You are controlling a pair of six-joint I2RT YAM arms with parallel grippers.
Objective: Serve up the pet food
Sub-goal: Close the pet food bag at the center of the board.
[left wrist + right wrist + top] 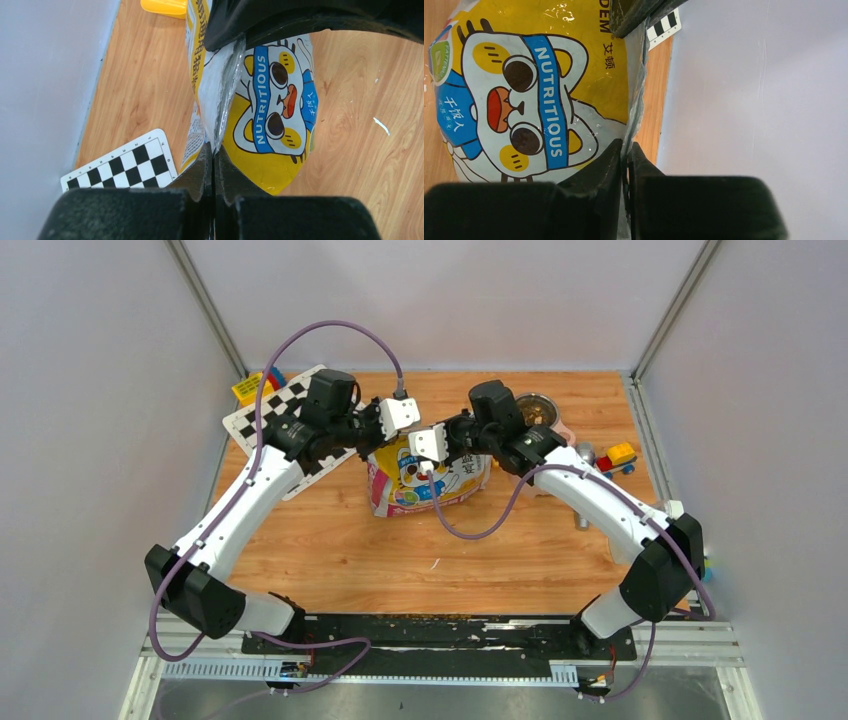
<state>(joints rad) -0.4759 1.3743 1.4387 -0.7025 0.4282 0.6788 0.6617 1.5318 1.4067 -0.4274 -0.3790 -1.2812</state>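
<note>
The cartoon-cat bag [425, 482] stands upright mid-table. My left gripper [398, 418] is shut on the left end of its top seam; in the left wrist view the fingertips [214, 152] pinch the silvery edge of the bag [270, 115]. My right gripper [428, 445] is shut on the right end of the same seam; in the right wrist view the jaws [625, 149] clamp the bag's edge [544, 100]. The bag's mouth is pressed flat. Brown kibble shows in a metal bowl [537, 410] behind the right arm. The yellow scoop [165, 6] lies behind the bag.
A checkerboard card [262, 425] lies at the back left, with yellow and blue blocks [255, 388] in the corner. Toy blocks [615, 458] and a small metal piece [583, 520] lie at the right. Grey walls enclose three sides.
</note>
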